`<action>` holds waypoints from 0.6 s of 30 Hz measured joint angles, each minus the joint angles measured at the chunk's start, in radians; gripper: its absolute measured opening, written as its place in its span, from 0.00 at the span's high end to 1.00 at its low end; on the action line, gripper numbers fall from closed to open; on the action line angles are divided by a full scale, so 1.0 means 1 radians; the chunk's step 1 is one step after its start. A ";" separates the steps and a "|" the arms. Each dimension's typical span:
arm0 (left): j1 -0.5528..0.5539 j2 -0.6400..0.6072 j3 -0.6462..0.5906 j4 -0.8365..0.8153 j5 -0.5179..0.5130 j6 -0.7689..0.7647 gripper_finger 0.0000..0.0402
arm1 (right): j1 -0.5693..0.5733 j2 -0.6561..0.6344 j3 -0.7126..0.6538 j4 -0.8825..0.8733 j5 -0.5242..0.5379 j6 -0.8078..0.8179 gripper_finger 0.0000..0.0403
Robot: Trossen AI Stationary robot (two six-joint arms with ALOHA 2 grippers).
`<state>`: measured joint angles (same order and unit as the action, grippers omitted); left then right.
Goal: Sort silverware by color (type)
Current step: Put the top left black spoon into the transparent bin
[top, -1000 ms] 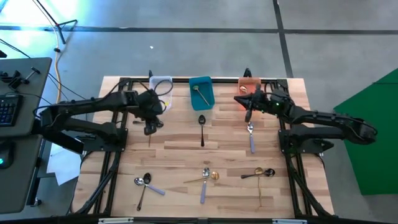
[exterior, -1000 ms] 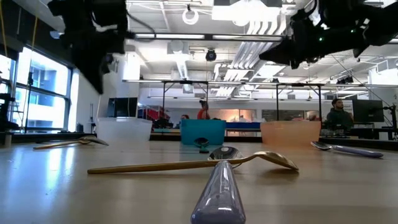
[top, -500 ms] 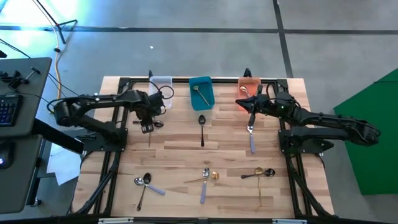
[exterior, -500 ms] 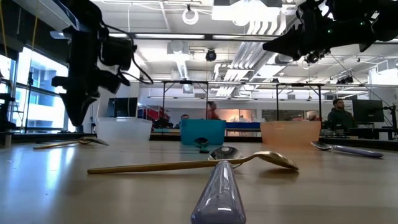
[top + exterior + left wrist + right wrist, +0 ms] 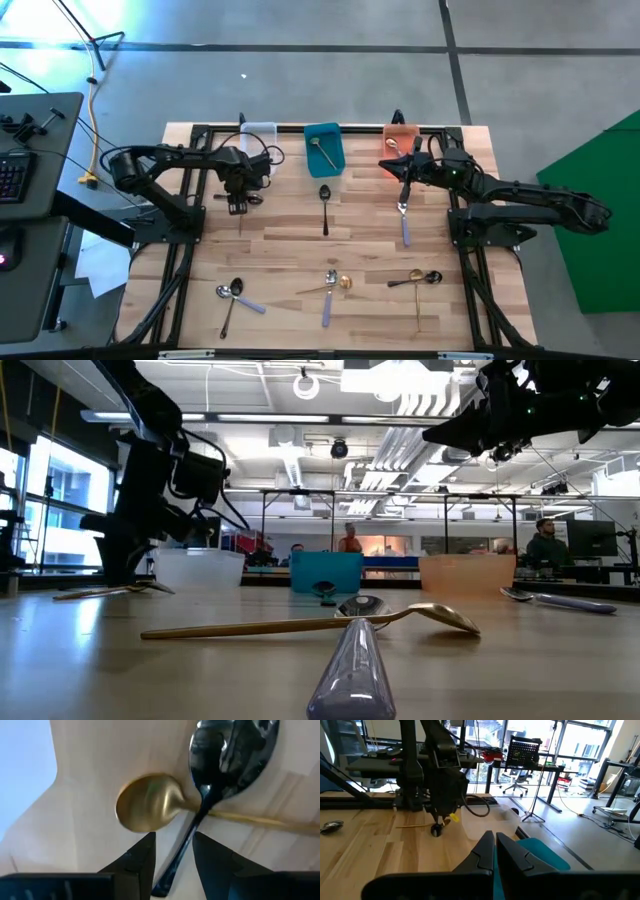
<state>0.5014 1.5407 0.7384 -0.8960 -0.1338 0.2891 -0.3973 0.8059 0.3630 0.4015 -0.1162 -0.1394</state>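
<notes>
While the right end effector [image 5: 403, 180] hangs near the orange bin [image 5: 400, 138] with its fingers pressed together on nothing, the move ahead belongs to the left end effector [image 5: 238, 203], which is down at the worktop [image 5: 290, 240] just in front of the clear bin [image 5: 259, 134]. In the left wrist view its two fingers stand parted and empty, straddling the slim handle of a black spoon [image 5: 220, 775]. That handle runs straight away from the fingers to the bowl, and the spoon lies across a gold spoon [image 5: 150, 809] whose long handle runs crosswise to it. Closing on the black handle alone looks feasible, though the gold bowl sits close beside one finger. Compared with a second ago, the left arm has dropped from above to the worktop; the right has barely shifted.
</notes>
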 joint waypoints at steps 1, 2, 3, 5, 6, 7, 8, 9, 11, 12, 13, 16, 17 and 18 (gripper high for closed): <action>0.005 0.002 -0.009 0.022 0.009 0.001 0.71 | 0.000 0.000 0.000 -0.001 0.000 0.000 0.99; 0.011 0.001 -0.017 0.035 0.019 0.003 0.71 | 0.000 0.000 0.000 -0.001 0.000 0.000 0.99; 0.016 -0.002 -0.024 0.043 0.028 0.004 0.71 | 0.000 0.000 0.000 -0.001 0.000 0.002 0.99; 0.024 -0.003 -0.036 0.045 0.036 0.004 0.71 | 0.000 0.000 0.000 -0.001 0.000 0.002 0.99; 0.026 -0.003 -0.038 0.043 0.037 0.004 0.72 | 0.000 0.000 0.000 -0.001 0.000 0.002 0.99; 0.029 -0.002 -0.039 0.040 0.036 0.004 0.73 | 0.000 0.000 0.000 -0.001 0.000 0.003 0.99; 0.029 -0.005 -0.040 0.039 0.036 0.004 0.75 | 0.000 0.000 0.000 -0.001 0.000 0.002 0.99; 0.029 -0.008 -0.041 0.039 0.037 0.004 0.77 | 0.000 0.000 0.000 -0.001 0.000 0.002 0.99; 0.028 -0.013 -0.041 0.039 0.041 0.005 0.83 | 0.000 0.000 0.000 -0.001 0.000 0.001 0.99; 0.028 -0.018 -0.041 0.039 0.043 0.004 0.86 | 0.000 0.000 0.000 -0.001 0.000 0.001 0.99; 0.028 -0.024 -0.041 0.039 0.043 0.004 0.90 | 0.000 0.000 0.000 -0.001 0.000 0.000 0.99; 0.028 -0.041 -0.045 0.038 0.029 0.001 0.98 | 0.000 0.000 0.000 -0.001 0.000 0.000 0.99; 0.029 -0.049 -0.043 0.031 0.014 0.001 0.98 | 0.000 0.000 0.000 -0.001 0.000 0.000 0.99; 0.029 -0.056 -0.036 0.018 0.011 -0.001 0.98 | 0.000 0.000 0.000 -0.001 0.000 0.000 0.99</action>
<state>0.5308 1.4848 0.7023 -0.8784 -0.1228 0.2883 -0.3973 0.8059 0.3630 0.4007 -0.1158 -0.1390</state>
